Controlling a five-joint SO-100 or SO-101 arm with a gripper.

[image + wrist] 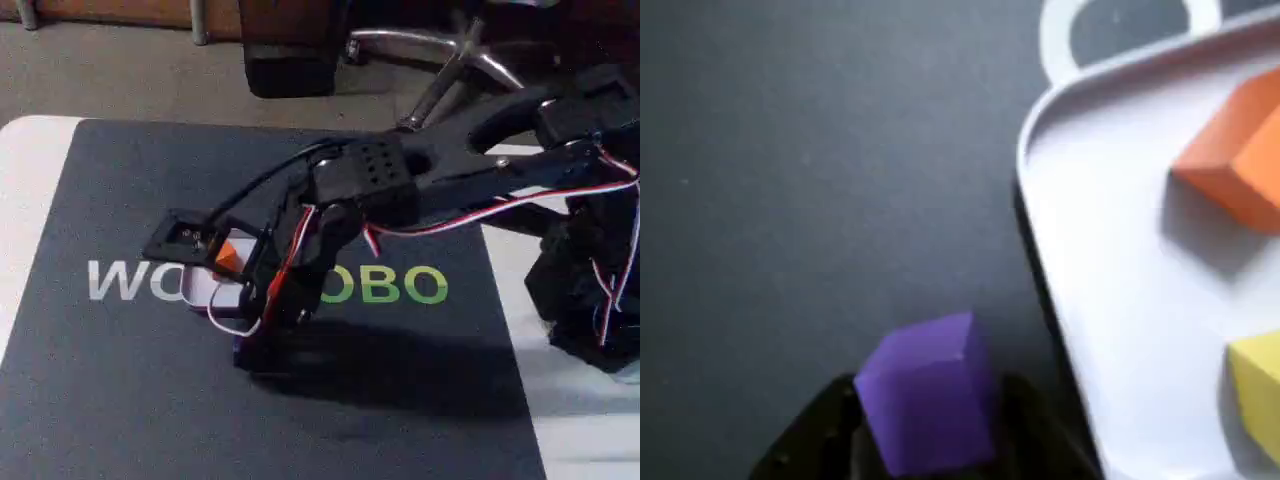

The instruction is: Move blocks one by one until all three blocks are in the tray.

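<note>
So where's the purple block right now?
In the wrist view the purple block sits at the bottom between the gripper fingers, over the dark mat, just left of the white tray holding the orange and yellow blocks.

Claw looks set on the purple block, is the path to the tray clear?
Probably yes. In the wrist view the purple block sits between the fingers of the claw, the tray lies just beside it, with bare floor beside the orange block and yellow block.

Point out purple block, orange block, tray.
purple block (928, 390), wrist view, front face.
orange block (1238, 160), wrist view, its top edge.
tray (1080, 85), wrist view, rim at corner.
</note>
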